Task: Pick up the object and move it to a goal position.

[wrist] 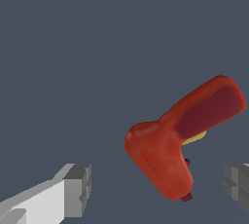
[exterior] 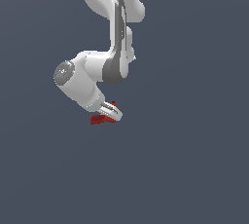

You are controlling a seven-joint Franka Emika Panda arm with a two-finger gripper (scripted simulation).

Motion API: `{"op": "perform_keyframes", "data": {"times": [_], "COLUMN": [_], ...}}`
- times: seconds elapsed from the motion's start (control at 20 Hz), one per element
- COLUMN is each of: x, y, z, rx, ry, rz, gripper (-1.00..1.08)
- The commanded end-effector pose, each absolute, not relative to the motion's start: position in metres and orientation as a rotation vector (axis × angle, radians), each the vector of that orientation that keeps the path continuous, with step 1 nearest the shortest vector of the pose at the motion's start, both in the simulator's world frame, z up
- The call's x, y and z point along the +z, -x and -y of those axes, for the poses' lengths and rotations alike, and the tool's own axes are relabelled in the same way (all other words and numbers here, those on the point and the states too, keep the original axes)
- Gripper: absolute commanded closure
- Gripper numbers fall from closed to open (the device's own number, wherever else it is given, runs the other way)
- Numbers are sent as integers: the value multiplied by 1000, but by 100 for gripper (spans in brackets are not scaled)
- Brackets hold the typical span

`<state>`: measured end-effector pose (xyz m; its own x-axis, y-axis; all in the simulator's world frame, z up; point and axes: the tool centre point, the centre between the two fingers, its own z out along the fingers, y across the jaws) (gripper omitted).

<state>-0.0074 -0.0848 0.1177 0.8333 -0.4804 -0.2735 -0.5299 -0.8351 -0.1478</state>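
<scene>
The object (wrist: 165,155) is a small red-orange L-shaped piece with a rounded stubby body and a darker side arm. In the wrist view it lies on the grey floor between my two grey fingertips (wrist: 78,189), with a gap on each side. My gripper (wrist: 158,189) is open around it without touching it. In the exterior view the white gripper (exterior: 113,112) is tilted down low over the floor. The object (exterior: 99,119) shows as a red patch just under and beside the fingers, partly hidden by them.
A plain dark grey floor (exterior: 194,169) fills both views. The white arm (exterior: 114,33) comes down from the top of the exterior view, with its elbow bulging toward that view's left.
</scene>
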Motion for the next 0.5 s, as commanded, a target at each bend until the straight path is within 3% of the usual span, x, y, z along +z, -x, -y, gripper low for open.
{"op": "perform_keyframes", "data": {"times": [0.0,0.45], "x": [101,62], "y": [13,26], "z": [97,126], "rx": [413,608], "ry": [2685,2346], "rz": [-928,-1254], "gripper": [-100,-100]}}
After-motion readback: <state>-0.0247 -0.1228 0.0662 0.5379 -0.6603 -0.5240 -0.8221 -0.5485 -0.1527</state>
